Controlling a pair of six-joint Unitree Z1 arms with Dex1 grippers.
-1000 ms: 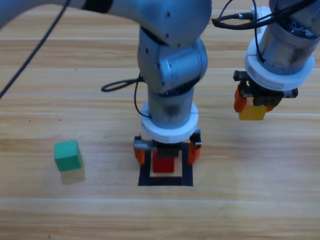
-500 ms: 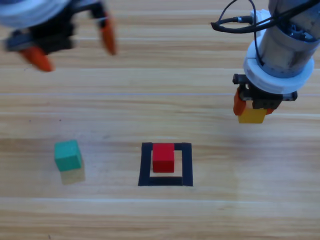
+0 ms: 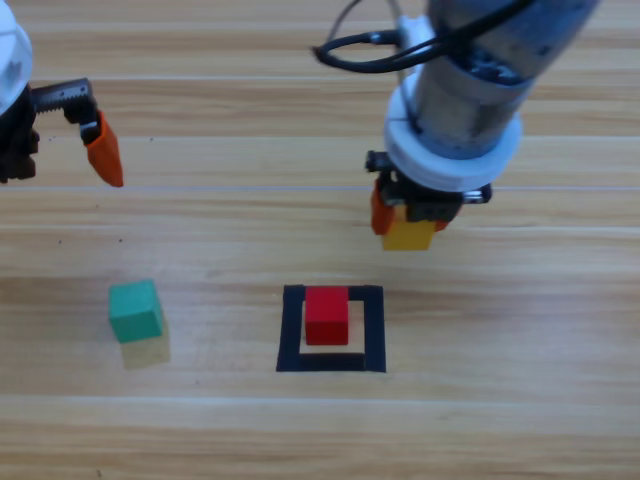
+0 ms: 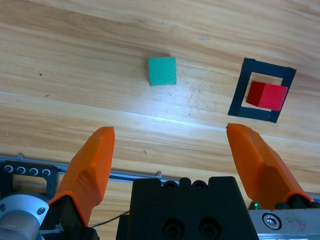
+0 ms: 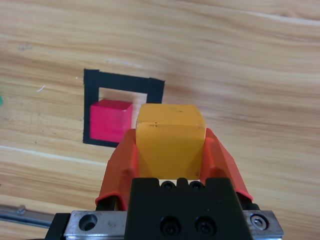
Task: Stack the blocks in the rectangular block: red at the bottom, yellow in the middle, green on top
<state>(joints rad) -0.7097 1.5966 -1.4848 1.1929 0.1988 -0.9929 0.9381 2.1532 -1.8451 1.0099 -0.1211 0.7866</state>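
Right hand grips yellow level above the table, near red; left hand gapes.

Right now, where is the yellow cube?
The yellow cube is up off the table, clamped in the right hand. In the high view it hangs right of the middle, just above and right of the red cube inside the black tape square.

left pincer splayed, right pincer clamped

Pale wooden table (plank-grained), glare patch, perhaps overhead light.
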